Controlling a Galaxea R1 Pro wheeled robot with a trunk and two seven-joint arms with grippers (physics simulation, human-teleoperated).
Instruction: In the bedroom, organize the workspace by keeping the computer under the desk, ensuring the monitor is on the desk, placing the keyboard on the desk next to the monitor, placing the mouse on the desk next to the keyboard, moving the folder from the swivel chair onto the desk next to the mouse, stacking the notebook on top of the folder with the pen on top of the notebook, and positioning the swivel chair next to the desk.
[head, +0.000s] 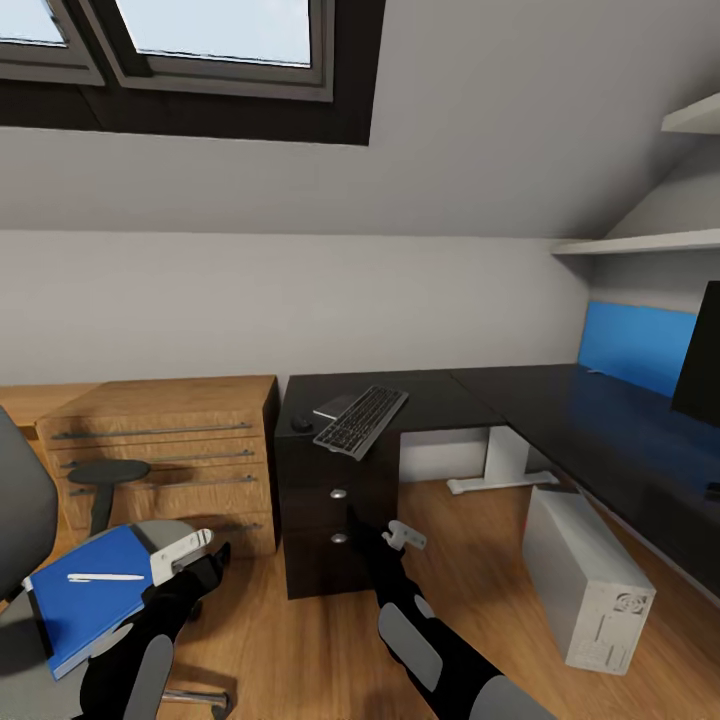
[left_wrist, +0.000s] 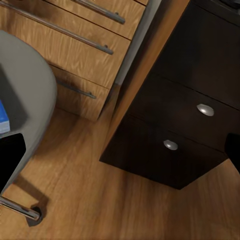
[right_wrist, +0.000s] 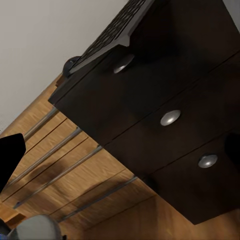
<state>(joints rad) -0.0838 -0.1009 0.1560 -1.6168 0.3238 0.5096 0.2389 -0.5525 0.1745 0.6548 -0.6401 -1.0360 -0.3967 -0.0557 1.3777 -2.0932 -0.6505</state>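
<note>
While the black L-shaped table (head: 560, 405) fills the corner, the white-grey computer (head: 585, 580) stands on the floor under its right wing and the monitor (head: 700, 365) sits at its far right edge. In front of the wooden chest (head: 170, 450), the swivel chair (head: 20, 520) carries the blue folder (head: 85, 595) with the pen (head: 105, 577) on it. Overhanging the table's front edge lies the keyboard (head: 360, 420), a mouse (head: 301, 424) beside it. Left gripper (head: 185, 550) hangs at the folder's corner, right gripper (head: 403, 536) before the drawers; whether either is released or clenched, I cannot tell.
</note>
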